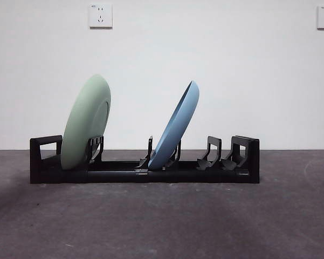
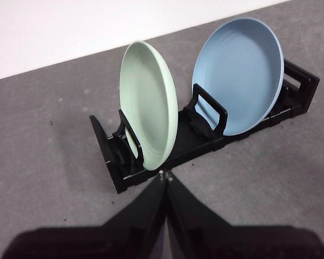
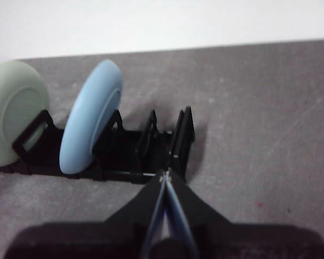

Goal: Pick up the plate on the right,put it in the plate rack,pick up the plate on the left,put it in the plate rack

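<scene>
The black plate rack lies across the grey table and holds both plates on edge. A pale green plate leans between the prongs near the rack's left end, and a light blue plate leans in the middle. The left wrist view shows the green plate, the blue plate and the rack, with my left gripper shut and empty high over the table, well back from the rack. My right gripper is shut and empty high over the table, well back from the rack and both plates.
A white wall stands behind the table with two sockets high up. Grey tabletop spreads in front of the rack. Neither arm shows in the front view.
</scene>
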Action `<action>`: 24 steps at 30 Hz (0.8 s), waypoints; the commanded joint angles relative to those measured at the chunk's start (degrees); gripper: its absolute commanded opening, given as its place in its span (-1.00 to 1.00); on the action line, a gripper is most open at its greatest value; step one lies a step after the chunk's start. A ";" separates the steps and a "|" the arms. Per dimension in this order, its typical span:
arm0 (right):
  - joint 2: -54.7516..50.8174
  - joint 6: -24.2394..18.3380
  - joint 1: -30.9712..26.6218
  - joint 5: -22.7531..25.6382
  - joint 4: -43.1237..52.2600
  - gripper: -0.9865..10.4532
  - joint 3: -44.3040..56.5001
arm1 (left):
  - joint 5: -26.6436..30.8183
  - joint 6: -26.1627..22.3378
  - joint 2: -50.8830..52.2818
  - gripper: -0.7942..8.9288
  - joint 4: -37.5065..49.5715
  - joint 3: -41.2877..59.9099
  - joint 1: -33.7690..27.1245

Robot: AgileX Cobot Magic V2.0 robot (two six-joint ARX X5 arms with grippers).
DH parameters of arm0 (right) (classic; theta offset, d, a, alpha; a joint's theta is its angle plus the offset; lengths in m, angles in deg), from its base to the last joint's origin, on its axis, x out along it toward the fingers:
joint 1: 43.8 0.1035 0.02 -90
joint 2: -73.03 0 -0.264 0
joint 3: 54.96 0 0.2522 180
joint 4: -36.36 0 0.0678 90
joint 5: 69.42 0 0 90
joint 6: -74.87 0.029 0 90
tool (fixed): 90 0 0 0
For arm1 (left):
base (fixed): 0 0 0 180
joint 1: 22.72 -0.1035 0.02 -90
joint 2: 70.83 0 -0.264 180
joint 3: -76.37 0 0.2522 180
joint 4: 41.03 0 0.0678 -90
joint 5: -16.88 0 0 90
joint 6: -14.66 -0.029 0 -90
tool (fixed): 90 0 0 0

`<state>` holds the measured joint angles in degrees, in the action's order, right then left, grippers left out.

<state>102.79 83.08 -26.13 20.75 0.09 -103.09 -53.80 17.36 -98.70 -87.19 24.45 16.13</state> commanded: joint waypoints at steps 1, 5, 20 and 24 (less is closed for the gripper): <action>0.55 1.20 0.09 0.20 0.07 -0.82 0.68 | 0.15 0.66 0.02 -0.84 -0.26 0.24 0.07; 1.01 1.20 0.09 0.17 0.02 -0.82 0.68 | 0.02 0.66 -0.11 -0.84 -0.26 0.24 0.07; 0.98 1.20 0.04 0.20 0.00 -0.82 0.68 | -8.13 -4.76 6.38 -0.84 2.45 1.31 -10.21; 1.01 1.20 0.04 0.17 -0.02 -0.82 0.68 | -9.27 -5.79 10.84 -0.84 10.93 7.02 -17.84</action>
<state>103.82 83.69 -26.13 20.77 -0.15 -103.09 -62.88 12.69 -88.39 -77.40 29.83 -0.46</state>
